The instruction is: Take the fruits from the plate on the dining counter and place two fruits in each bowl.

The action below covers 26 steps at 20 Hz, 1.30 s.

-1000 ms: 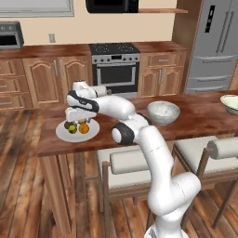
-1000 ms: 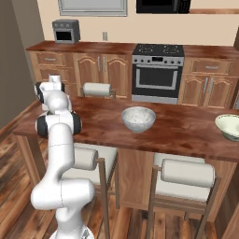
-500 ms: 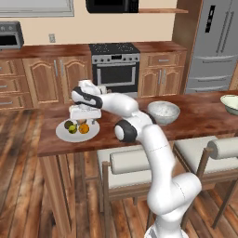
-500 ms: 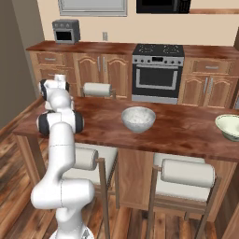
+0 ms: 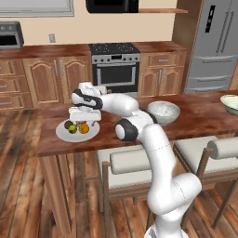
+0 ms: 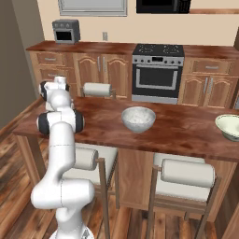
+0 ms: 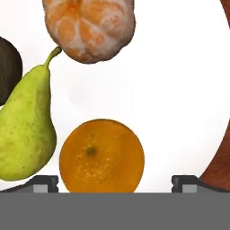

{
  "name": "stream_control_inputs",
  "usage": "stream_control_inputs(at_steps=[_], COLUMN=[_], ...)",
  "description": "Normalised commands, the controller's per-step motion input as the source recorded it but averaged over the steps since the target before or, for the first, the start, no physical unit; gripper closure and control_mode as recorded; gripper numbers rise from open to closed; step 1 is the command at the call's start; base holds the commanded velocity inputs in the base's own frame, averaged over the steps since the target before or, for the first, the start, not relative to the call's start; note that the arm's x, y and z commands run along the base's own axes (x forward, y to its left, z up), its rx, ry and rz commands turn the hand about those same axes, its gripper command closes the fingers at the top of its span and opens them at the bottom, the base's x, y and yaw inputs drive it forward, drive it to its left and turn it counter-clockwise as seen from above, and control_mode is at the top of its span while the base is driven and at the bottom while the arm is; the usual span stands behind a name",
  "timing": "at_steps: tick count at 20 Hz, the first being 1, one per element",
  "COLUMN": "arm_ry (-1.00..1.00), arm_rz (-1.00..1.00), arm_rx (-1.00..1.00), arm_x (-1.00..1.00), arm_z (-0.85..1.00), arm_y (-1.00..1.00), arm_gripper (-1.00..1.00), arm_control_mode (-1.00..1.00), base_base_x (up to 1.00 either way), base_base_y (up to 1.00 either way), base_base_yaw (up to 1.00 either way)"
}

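The plate (image 5: 62,135) lies at the left end of the dining counter (image 5: 200,122) with the fruits on it. In the hand view the round orange (image 7: 102,155) sits low on the plate (image 7: 179,90), between my finger tips and nearer the left one. The yellow-green pear (image 7: 27,130) lies to its left. The tan-orange fruit (image 7: 90,27) is above, and the dark one (image 7: 8,67) is cut by the left edge. My gripper (image 7: 115,184) is open, close above the orange (image 5: 83,128). Two bowls (image 5: 163,111) (image 5: 231,103) stand further right.
Cushioned stools (image 5: 132,162) (image 6: 186,173) stand tucked under the counter's near side. Both bowls (image 6: 138,119) (image 6: 228,127) also appear in the right base view. Cabinets and a stove (image 5: 115,65) line the back wall, and a fridge (image 5: 216,44) stands at the right.
The hand has shifted slightly right and lower over the plate. The gripper stays open, and the fruits and bowls have not moved.
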Motion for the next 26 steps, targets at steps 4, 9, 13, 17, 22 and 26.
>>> stream_control_inputs(at_steps=[4,9,13,17,22,26], arm_ry=[0.0,0.0,0.0,0.0,0.0,0.0], arm_rz=[-0.06,-0.06,-0.06,-0.03,-0.04,-0.1], arm_rx=[-0.03,-0.02,0.0,0.0,0.0,0.0], arm_x=[0.0,-0.03,-0.21,-0.23,0.04,0.42], arm_z=[-0.39,-0.27,-0.07,-0.28,-0.26,0.0], arm_y=[0.08,0.06,0.0,0.0,0.01,0.15], arm_gripper=[-1.0,-1.0,-1.0,-1.0,-1.0,-1.0], arm_control_mode=[-1.0,-1.0,-1.0,-1.0,-1.0,-1.0], base_base_x=[0.0,0.0,0.0,0.0,0.0,0.0], base_base_y=[0.0,0.0,0.0,0.0,0.0,0.0], base_base_yaw=[0.0,0.0,0.0,0.0,0.0,0.0])
